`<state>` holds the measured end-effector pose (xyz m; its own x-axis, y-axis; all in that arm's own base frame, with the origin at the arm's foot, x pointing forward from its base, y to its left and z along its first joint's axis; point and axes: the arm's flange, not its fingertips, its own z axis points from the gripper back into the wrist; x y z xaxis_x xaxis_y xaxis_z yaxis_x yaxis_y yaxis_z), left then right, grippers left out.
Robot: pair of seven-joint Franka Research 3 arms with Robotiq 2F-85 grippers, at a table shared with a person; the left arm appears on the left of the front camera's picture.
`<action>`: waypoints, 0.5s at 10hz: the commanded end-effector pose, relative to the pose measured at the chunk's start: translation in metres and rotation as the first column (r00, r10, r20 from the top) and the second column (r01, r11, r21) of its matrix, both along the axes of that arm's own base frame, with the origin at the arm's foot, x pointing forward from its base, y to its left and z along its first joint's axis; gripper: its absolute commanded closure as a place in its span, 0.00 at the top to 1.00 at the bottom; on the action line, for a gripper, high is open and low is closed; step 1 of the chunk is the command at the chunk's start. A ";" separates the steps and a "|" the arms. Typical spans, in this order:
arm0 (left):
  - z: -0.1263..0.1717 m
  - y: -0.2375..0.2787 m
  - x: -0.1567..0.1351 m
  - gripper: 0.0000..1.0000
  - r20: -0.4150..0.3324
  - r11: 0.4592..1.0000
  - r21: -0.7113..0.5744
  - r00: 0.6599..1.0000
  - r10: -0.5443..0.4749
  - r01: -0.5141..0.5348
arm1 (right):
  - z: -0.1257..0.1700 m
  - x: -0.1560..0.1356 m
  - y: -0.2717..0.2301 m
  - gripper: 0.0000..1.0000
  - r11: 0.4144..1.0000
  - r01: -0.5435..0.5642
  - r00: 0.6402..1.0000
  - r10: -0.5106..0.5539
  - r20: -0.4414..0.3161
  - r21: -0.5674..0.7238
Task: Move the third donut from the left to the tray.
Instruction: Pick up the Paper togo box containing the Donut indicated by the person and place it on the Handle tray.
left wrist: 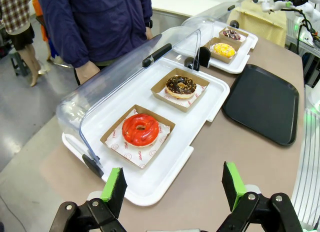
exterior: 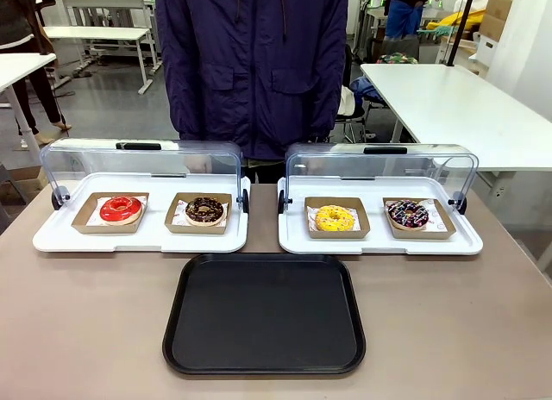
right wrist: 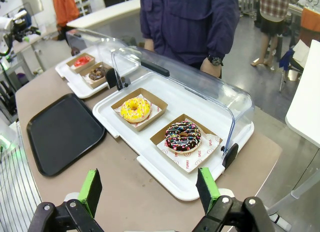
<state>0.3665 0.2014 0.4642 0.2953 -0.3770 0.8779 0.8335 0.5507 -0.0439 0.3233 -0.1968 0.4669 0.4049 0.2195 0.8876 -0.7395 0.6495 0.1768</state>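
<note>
The third donut from the left (exterior: 334, 217) has yellow icing with sprinkles and sits in a brown cardboard box on white paper, on the right white tray; it also shows as the yellow donut (right wrist: 135, 109) and far off as the yellow donut (left wrist: 224, 50). The black tray (exterior: 264, 313) lies bare at the table's front centre, also seen as the tray (left wrist: 262, 101) and the tray (right wrist: 62, 132). My left gripper (left wrist: 173, 188) stands open above the table edge in front of the red donut. My right gripper (right wrist: 148, 189) stands open in front of the dark sprinkled donut, holding nothing.
Two white trays (exterior: 53, 234) (exterior: 466, 243) with raised clear lids hold a red donut (exterior: 121, 209), a chocolate donut (exterior: 204, 210), a yellow donut and a dark sprinkled donut (exterior: 407, 214). A person (exterior: 250, 64) in a dark jacket stands at the far edge.
</note>
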 end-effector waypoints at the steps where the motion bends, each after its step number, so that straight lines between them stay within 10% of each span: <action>1: 0.001 0.000 -0.001 1.00 0.004 1.000 0.001 1.000 -0.011 0.011 | 0.001 0.004 0.000 1.00 1.000 0.004 1.000 -0.004 0.026 0.010; 5: 0.001 0.000 -0.001 1.00 0.004 1.000 0.001 1.000 -0.011 0.011 | 0.001 0.004 0.000 1.00 1.000 0.004 1.000 -0.004 0.026 0.010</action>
